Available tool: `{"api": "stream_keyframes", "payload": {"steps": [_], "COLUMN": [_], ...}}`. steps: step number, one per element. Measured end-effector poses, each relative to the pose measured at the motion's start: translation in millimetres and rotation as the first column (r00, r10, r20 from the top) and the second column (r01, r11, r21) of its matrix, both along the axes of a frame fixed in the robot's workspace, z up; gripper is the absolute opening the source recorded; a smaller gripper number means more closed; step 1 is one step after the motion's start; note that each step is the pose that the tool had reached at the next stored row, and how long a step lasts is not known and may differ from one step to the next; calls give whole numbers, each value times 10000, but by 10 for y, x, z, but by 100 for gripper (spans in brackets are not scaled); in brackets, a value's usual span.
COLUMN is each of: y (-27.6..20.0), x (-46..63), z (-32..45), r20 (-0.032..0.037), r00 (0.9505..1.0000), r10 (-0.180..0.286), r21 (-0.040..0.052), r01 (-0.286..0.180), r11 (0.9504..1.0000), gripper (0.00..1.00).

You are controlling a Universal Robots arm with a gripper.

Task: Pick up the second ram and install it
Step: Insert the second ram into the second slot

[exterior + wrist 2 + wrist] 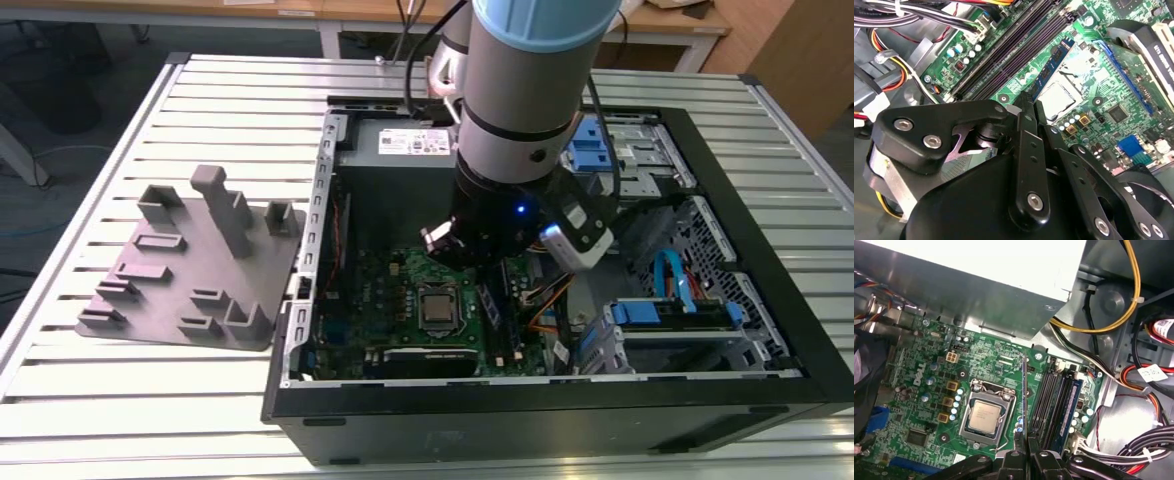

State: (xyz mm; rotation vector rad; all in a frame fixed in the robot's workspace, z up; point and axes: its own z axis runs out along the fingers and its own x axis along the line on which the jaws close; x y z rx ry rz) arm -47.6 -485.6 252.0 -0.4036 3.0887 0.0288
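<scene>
Your arm (pixel 534 110) reaches down into the open computer case (pixel 747 200), which lies on the slatted table (pixel 160 400). In the exterior view the grey holder plate (pixel 187 270) sits on the table at about nine o'clock from the case, well apart from the arm.

Your claw (pixel 1024 445) is narrow, its black fingers (pixel 1013 460) pinched on the second ram (pixel 1025 395). In the first wrist view you see the stick edge-on, a thin dark line rising from between the fingertips. It hangs over the green motherboard (pixel 919 405), between the processor socket (pixel 985 416) and the bank of long black memory slots (pixel 1051 405). It runs at a slight angle to those slots and just beside them. One module with a blue label (pixel 1069 410) already stands in the slot farthest from the processor.

In the second wrist view the claw (pixel 1026 107) fills the foreground, its fingers (pixel 1024 145) close together, and the same stick (pixel 1051 67) stretches away from the tips over the board, between the processor (pixel 1059 100) and the dark slots (pixel 1009 55). You cannot tell from either wrist view whether its lower edge touches the board.

Bundles of yellow, red and black cables (pixel 1134 380) lie beyond the slots, beside the case wall.
</scene>
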Motion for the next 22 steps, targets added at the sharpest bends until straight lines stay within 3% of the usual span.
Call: {"api": "stream_keyframes", "payload": {"steps": [11,22], "y": [0,0], "x": [0,0], "z": [-1,-1], "r20": [0,0], "r00": [9981,9928], "r10": [-624,-1202], "r21": [1,0], "r01": [624,1202], "r11": [9981,9928], "gripper": [11,11]}}
